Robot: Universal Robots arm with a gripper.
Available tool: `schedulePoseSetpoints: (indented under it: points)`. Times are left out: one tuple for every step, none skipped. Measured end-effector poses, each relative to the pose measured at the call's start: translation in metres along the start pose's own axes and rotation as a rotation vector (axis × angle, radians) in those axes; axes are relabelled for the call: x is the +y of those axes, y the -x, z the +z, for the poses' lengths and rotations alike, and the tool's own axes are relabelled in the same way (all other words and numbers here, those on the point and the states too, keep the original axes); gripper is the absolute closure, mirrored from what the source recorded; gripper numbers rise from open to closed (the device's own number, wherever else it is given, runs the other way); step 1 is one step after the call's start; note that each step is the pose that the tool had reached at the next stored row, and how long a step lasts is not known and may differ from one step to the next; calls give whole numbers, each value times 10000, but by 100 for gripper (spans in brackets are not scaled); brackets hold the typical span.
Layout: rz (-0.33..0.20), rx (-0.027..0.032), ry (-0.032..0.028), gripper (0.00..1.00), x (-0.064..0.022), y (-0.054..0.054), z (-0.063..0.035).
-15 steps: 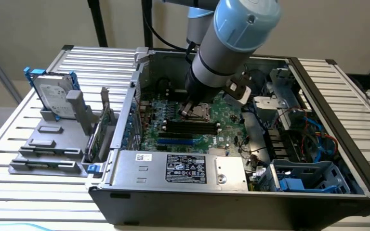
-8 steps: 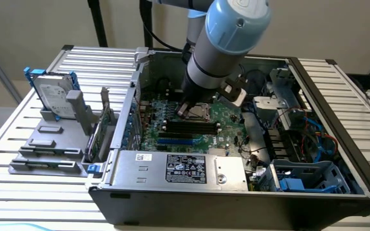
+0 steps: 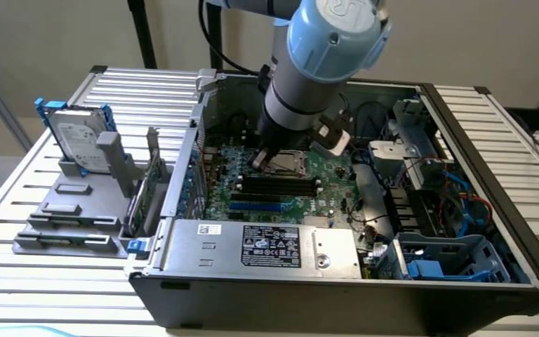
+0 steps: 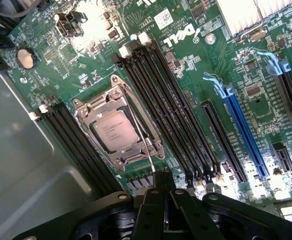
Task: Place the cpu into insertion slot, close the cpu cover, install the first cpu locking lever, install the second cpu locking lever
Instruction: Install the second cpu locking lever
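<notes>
Cpu (image 4: 117, 129) sat in the insertion slot (image 4: 88, 122) on the green motherboard (image 4: 196, 65), pale face up with printed text. Cpu cover (image 4: 131, 145) lay closed flat over it, silvery frame ringing the chip. Thin wire locking lever (image 4: 147, 140) ran along one side of the socket, slanting toward the pincer (image 4: 164, 192). Pincer's black fingers (image 4: 153, 200) appeared pressed together on the lever's end, though the contact point was partly hidden by the fingers themselves.

Long black memory slots (image 4: 161, 105) lay just beside the socket on both sides; blue expansion slot (image 4: 243, 130) farther off.

Exterior view: arm (image 3: 321, 63) reached down into the open computer case (image 3: 494, 210), pincer (image 3: 267, 160) low over the socket (image 3: 293, 163). Grey labelled power-supply box (image 3: 264, 246) lay near the case's front edge. Hard drive (image 3: 75, 140) stood in a grey holder (image 3: 73, 210) on the slatted tabletop (image 3: 26, 281), toward the exterior view's left, well apart from the case interior.
</notes>
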State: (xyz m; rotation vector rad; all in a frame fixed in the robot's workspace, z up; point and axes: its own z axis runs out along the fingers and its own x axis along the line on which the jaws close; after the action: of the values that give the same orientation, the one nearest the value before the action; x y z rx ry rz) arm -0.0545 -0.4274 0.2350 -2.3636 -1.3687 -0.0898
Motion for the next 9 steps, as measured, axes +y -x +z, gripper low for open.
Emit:
schedulePoseSetpoints:
  points:
    - [8,3,1,89,-6,-11,6]
    - [14,5,2,89,-10,-20,11]
    - [19,9,4,89,-13,-26,15]
    - [20,9,6,89,-13,-28,16]
    - [20,9,6,89,-12,-28,16]
    - [21,9,7,89,-10,-30,15]
    - [22,6,8,89,-10,-34,7]
    - [21,7,7,89,-15,-43,-16]
    - [21,9,7,89,-17,-54,-42]
